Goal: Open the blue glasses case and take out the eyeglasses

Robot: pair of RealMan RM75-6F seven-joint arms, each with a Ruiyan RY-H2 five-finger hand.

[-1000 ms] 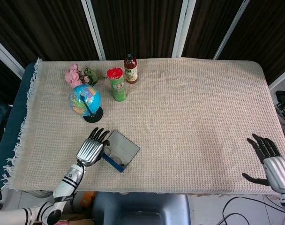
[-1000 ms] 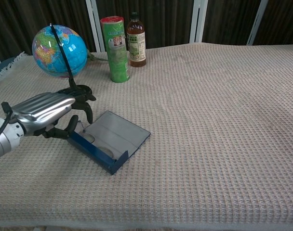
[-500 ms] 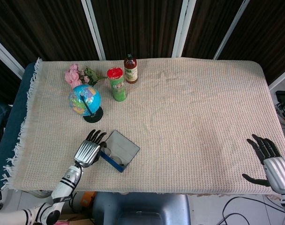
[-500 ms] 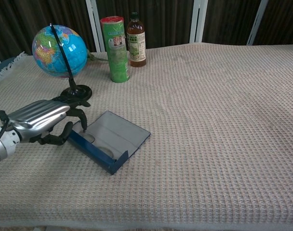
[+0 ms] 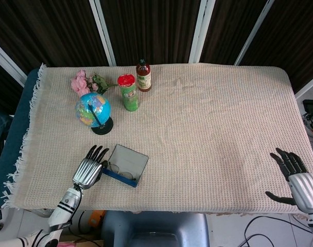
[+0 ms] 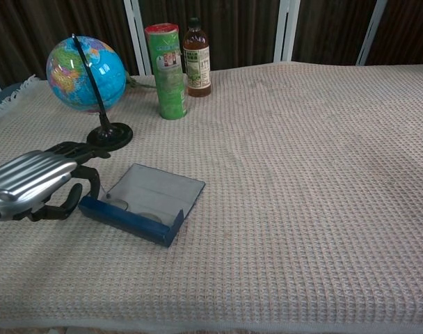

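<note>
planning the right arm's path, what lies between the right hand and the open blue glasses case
Only bare beige woven tablecloth lies between the right hand and the open blue glasses case; the head view shows the whole stretch.

Table: covered by a beige waffle-weave cloth with a fringe on its left edge.
Case: blue, open, lying near the front left edge; what look like glasses lie inside.
Globe: stands behind the case.
Flowers: pink, lying behind the globe.
Can: green, red lid, upright.
Bottle: upright, just beside the can.
</note>
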